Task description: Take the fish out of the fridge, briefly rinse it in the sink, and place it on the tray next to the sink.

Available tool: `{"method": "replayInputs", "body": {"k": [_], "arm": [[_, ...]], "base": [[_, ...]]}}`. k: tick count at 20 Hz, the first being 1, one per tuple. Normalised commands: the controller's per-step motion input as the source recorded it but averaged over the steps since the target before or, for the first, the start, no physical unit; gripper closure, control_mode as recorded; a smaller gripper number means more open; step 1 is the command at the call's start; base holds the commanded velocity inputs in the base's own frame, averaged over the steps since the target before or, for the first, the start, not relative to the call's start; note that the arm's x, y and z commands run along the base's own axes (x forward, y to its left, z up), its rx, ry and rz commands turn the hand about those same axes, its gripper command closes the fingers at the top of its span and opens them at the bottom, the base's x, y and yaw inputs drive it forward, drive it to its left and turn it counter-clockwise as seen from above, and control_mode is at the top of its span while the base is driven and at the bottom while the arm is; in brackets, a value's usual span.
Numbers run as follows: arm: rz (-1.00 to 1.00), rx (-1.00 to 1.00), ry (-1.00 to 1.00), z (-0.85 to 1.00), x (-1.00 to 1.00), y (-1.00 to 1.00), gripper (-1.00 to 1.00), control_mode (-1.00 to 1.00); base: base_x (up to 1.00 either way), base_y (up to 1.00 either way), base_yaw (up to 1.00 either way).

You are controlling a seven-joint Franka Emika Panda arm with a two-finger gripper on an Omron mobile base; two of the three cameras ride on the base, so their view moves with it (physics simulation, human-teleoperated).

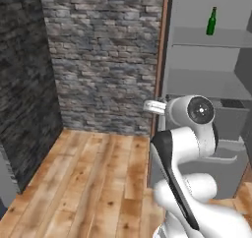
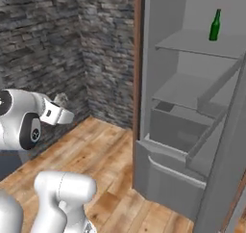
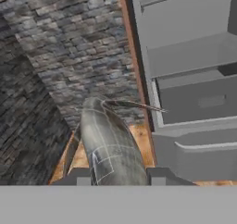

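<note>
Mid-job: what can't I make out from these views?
Hand view: lower end of the fish, cut off at the bottom edge, in the gripper.
Left base view: the grip itself, too small beside the arm joint.
Right base view: inside of the fridge drawer, behind its front wall.

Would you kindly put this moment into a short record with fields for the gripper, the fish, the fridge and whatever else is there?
gripper: shut on the fish, held in front of the stone wall, outside the fridge
fish: greyish, between the fingertips, tail pointing away from the hand
fridge: open, grey shelves and a box drawer low down
bottle: green, upright on the upper shelf
stone wall: left of the fridge
floor: wooden planks
</note>
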Motion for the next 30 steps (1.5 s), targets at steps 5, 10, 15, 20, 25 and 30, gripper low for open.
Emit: {"method": "replayInputs", "body": {"k": [5,10,15,20,25,30], "arm": [[0.0,0.0,0.0,0.0,0.0,0.0,1.0,1.0],[0.0,0.0,0.0,0.0,0.0,0.0,1.0,1.0],[0.0,0.0,0.0,0.0,0.0,0.0,1.0,1.0],[0.0,0.0,0.0,0.0,0.0,0.0,1.0,1.0],[0.0,0.0,0.0,0.0,0.0,0.0,1.0,1.0],[0.0,0.0,0.0,0.0,0.0,0.0,1.0,1.0]], "base": [[-0.07,0.12,0.91],[0.0,0.13,0.97],[0.0,0.15,0.96],[0.0,0.15,0.96],[0.0,0.14,0.97],[0.0,0.15,0.97]]}}
